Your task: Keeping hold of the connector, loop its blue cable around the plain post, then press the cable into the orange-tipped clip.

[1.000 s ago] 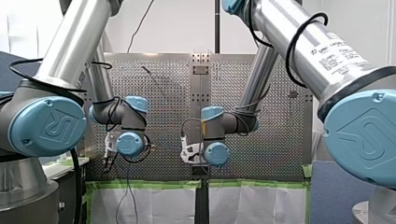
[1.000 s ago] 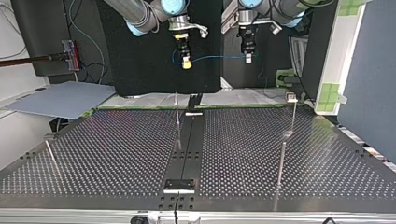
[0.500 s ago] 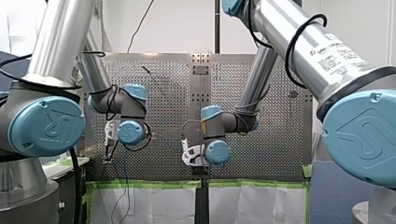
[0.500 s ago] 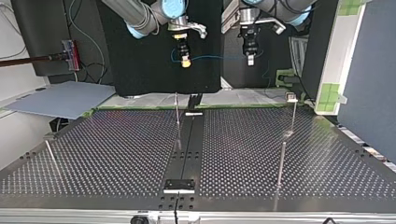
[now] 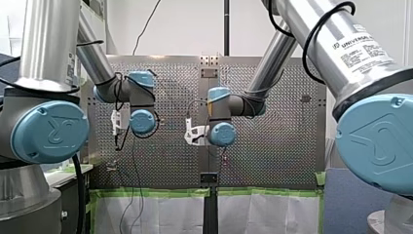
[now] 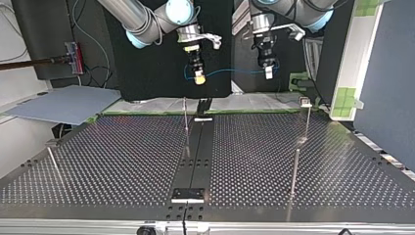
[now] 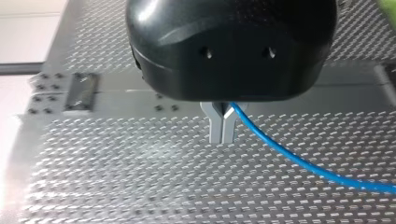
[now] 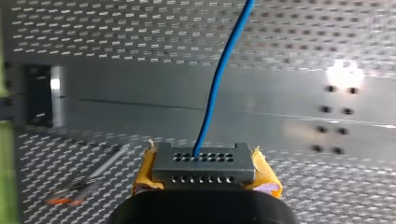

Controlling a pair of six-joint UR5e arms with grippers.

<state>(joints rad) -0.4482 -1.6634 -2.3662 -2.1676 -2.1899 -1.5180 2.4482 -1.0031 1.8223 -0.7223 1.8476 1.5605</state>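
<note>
In the top view the blue cable (image 6: 230, 72) hangs in a shallow sag between my two grippers, above the board's far edge. My right gripper (image 6: 198, 77) is shut on the grey connector (image 8: 204, 163), which sits between its yellow pads (image 8: 267, 176), and the cable (image 8: 219, 84) runs straight ahead out of it. My left gripper (image 7: 222, 140) has its metal fingers shut on the cable (image 7: 303, 163), which trails off to one side. A plain thin post (image 6: 186, 120) stands below the right gripper. An orange-tipped piece (image 8: 63, 201) shows blurred beside the right gripper.
On the upright perforated board (image 6: 122, 161) stand more thin posts: one with a small head (image 6: 306, 110), one nearer (image 6: 294, 171) and one at the view's left (image 6: 53, 161). A dark centre strip (image 6: 198, 147) runs down the board. Both arms hang in front of the plate.
Both grippers have come lower in the top view and shifted slightly to its right, with the cable still strung between them. In the front view both wrists have moved up.
</note>
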